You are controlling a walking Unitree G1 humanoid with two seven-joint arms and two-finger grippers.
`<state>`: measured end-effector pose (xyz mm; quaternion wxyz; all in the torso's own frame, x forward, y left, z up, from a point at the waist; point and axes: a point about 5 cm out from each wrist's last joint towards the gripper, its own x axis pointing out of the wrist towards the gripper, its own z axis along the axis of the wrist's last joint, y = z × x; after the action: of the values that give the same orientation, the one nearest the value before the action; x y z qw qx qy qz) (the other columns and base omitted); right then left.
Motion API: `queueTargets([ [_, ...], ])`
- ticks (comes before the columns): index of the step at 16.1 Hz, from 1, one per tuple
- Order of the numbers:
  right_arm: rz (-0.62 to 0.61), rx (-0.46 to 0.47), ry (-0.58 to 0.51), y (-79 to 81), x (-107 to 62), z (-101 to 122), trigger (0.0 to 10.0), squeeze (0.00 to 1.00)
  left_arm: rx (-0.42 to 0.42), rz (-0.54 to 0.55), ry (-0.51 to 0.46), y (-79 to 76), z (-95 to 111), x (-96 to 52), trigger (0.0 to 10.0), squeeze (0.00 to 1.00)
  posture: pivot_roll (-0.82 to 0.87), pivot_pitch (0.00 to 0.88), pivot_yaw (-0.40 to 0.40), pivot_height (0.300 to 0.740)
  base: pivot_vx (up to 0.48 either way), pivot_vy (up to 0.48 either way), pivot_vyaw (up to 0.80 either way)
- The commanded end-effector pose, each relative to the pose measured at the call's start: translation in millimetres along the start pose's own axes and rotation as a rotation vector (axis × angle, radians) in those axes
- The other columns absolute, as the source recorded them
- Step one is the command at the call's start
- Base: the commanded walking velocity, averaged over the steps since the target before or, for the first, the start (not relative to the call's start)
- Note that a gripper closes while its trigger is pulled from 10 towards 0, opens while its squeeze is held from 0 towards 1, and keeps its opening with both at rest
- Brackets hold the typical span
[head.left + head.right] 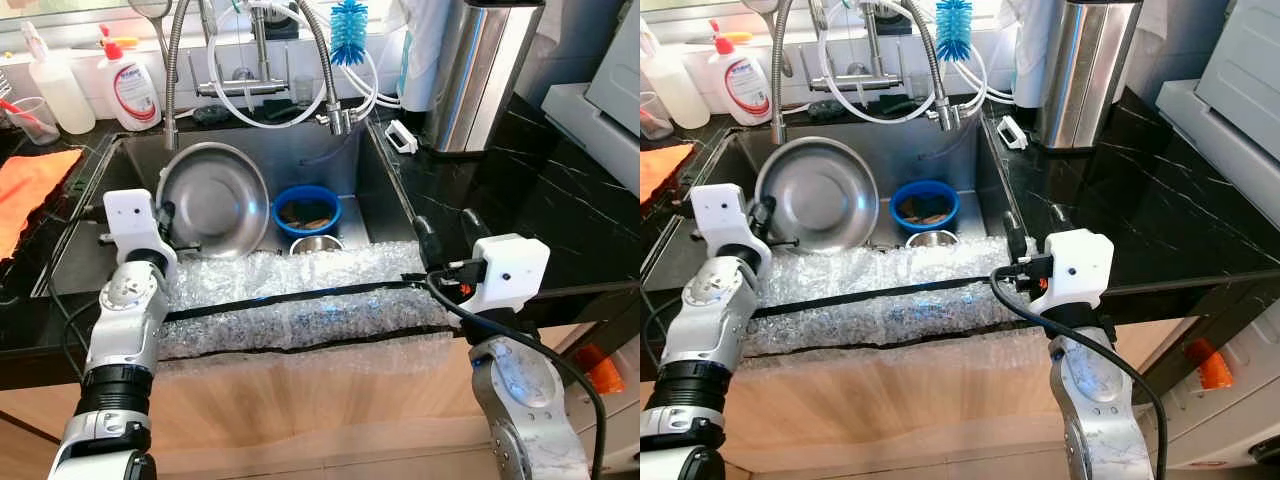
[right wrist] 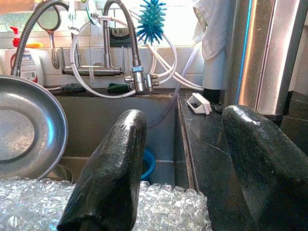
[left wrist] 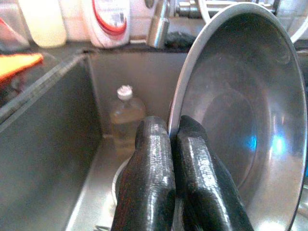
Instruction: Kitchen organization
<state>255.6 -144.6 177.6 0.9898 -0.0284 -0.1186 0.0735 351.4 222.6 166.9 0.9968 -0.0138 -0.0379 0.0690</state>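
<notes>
Steel bowl [image 1: 213,199] stands on edge, pinched by left gripper [image 3: 173,139].

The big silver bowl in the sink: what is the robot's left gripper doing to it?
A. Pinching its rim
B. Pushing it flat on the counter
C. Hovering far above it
A. In the left wrist view the left gripper is closed on the rim of the big silver bowl, which stands tilted up in the sink.
</notes>
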Motion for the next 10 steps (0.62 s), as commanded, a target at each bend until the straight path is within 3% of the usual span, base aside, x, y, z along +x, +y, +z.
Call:
queueTargets([
  [1,0.005,0.002,-0.012,2.3,1.6,5.5,10.0,0.00,-0.009,-0.018,0.007,-2.5,2.1,2.7,10.0,0.00,-0.09,0.024,0.050,0.740,0.000,0.000,0.00],
  [2,0.007,0.005,-0.010,2.9,2.3,4.6,10.0,0.00,-0.013,-0.023,0.014,-3.8,-0.5,2.3,10.0,0.00,-0.09,0.022,0.044,0.740,0.000,0.000,0.00],
  [3,0.006,0.006,-0.011,2.8,3.9,5.4,10.0,0.00,-0.018,-0.032,0.017,-5.1,-0.8,2.3,10.0,0.54,-0.09,0.030,0.043,0.740,0.000,0.000,0.00],
  [6,0.003,0.017,-0.020,4.7,5.7,8.2,10.0,0.00,-0.019,-0.036,0.023,-2.8,-3.4,-0.9,10.0,0.71,-0.09,0.055,0.049,0.740,0.000,0.000,0.00],
  [10,0.010,0.041,-0.015,11.1,7.2,8.4,10.0,0.00,-0.009,-0.046,0.020,-1.7,-1.3,-1.4,10.0,0.67,-0.09,0.086,0.062,0.740,0.000,0.000,0.00],
])
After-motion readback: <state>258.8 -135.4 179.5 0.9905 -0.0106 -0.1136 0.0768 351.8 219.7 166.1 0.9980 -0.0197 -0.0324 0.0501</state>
